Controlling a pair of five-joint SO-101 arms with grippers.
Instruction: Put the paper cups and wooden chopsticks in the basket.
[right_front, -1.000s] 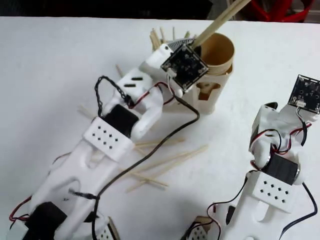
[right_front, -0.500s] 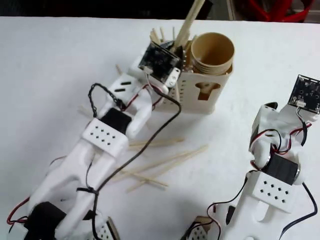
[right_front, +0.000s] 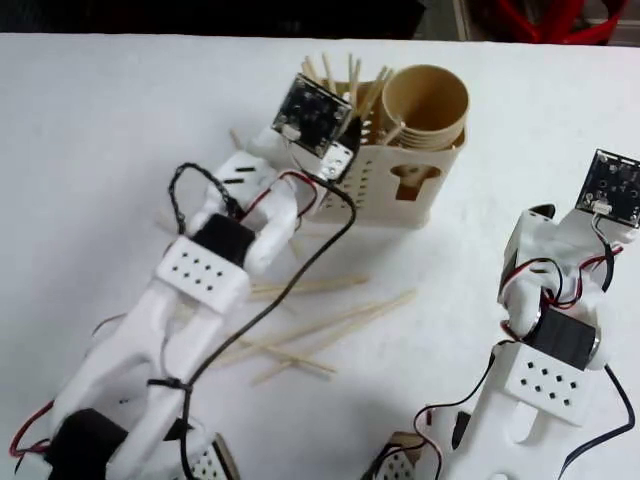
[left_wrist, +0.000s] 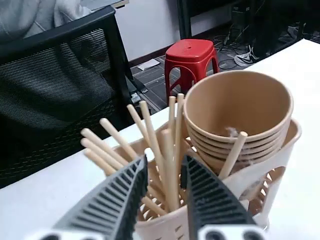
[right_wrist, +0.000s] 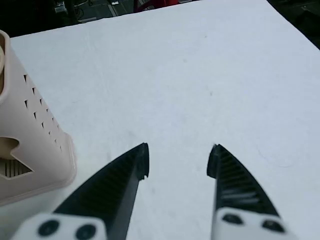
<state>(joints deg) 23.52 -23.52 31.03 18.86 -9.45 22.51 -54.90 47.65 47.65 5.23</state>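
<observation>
Left arm over the basket, claws of both arms open.

On the table, the left arm stretches from 7 o'clock to the basket at 12 o'clock. Its claw hangs over the basket, jaws slightly parted, gripping nothing. The right arm sits at the basket's 4 o'clock, claw wide open above bare table. Both arms are cut off at 6 o'clock. Stacked cups and upright chopsticks stand in the basket. Loose chopsticks lie at its 7 o'clock, partly hidden under the left arm.
</observation>
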